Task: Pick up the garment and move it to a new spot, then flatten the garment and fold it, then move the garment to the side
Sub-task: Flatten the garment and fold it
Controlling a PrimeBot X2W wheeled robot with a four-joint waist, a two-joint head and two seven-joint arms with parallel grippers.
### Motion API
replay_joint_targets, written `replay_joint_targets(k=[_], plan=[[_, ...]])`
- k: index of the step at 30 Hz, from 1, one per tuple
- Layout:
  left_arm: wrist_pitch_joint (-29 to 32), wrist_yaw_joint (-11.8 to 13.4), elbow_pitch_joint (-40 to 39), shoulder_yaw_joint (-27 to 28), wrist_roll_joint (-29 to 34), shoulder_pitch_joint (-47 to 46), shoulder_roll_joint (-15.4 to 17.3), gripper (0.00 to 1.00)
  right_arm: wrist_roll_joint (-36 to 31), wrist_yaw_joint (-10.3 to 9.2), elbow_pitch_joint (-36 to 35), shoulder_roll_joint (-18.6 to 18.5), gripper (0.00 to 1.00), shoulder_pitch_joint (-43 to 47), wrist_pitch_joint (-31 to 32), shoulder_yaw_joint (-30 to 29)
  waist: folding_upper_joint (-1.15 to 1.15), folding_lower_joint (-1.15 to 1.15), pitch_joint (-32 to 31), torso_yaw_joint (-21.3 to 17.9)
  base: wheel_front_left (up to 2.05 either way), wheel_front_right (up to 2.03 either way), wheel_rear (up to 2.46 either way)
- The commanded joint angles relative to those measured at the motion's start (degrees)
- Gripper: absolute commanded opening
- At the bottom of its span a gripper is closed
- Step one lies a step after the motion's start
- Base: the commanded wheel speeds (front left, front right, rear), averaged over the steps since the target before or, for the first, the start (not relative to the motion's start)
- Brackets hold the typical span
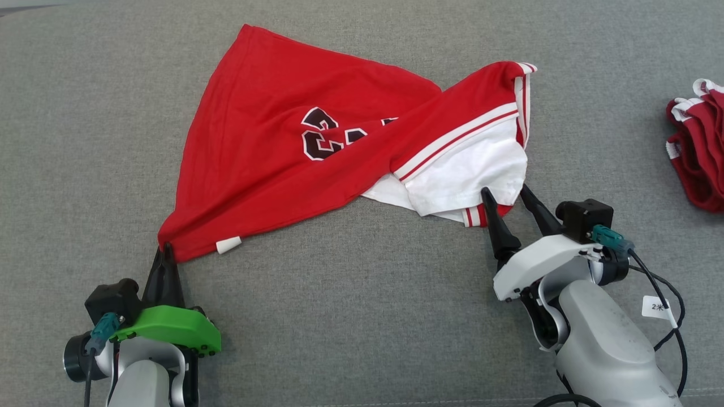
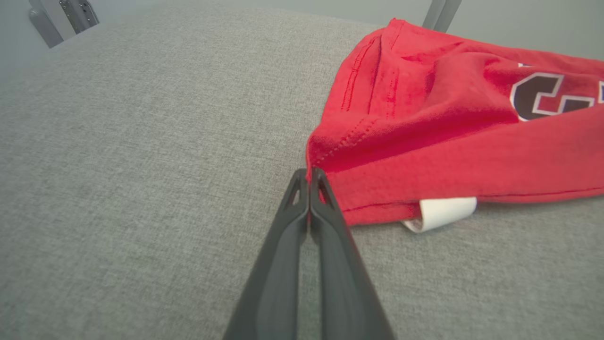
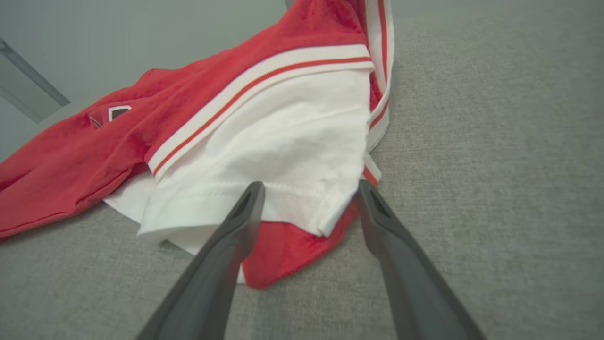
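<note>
Flattening looks like the step in hand: my left tool [image 1: 167, 250] pinches a hem corner of the twisted red-and-white jersey garment [image 1: 271, 164] on the grey fabric surface [image 1: 362, 305]; my right tool [image 1: 505, 190] gapes astride its white sleeve [image 1: 469, 169]. Next: clench there, pull apart.

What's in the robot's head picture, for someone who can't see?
A crumpled red and white jersey lies on grey fabric. The left end effector grips its red corner; the open right end effector sits at its white edge. More red clothing lies at right.
</note>
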Motion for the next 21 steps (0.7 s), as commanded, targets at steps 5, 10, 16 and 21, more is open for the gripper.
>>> replay_joint_targets(k=[5, 10, 16, 21], plan=[[-0.19, 0.41, -0.61, -0.34, -0.65, -0.48, 0.27, 0.0, -0.13, -0.07, -0.92, -0.29, 1.0, -0.67, -0.14, 0.55, 0.0, 0.0, 0.48, 0.24, 0.0, 0.0, 0.0], [-0.19, 0.36, -0.71, -0.52, -0.97, -0.2, 0.27, 0.0, 0.79, -0.07, -2.05, 0.19, 1.0, 1.1, -0.14, 1.01, 0.0, 0.0, 0.36, 0.24, 0.0, 0.0, 0.0], [-0.19, 0.31, -0.59, -0.81, -1.21, 0.05, 0.27, 0.0, 0.89, -0.07, -2.72, 0.31, 1.0, 2.03, -0.14, 1.66, 0.0, 0.0, 0.26, 0.19, 0.0, 0.0, 0.0], [-0.19, 0.4, -0.65, -1.04, -1.33, 0.23, 0.27, 0.0, 1.22, -0.07, -3.05, 0.35, 1.0, 2.18, -0.14, 1.88, 0.0, 0.0, 0.15, 0.17, 0.0, 0.0, 0.0]])
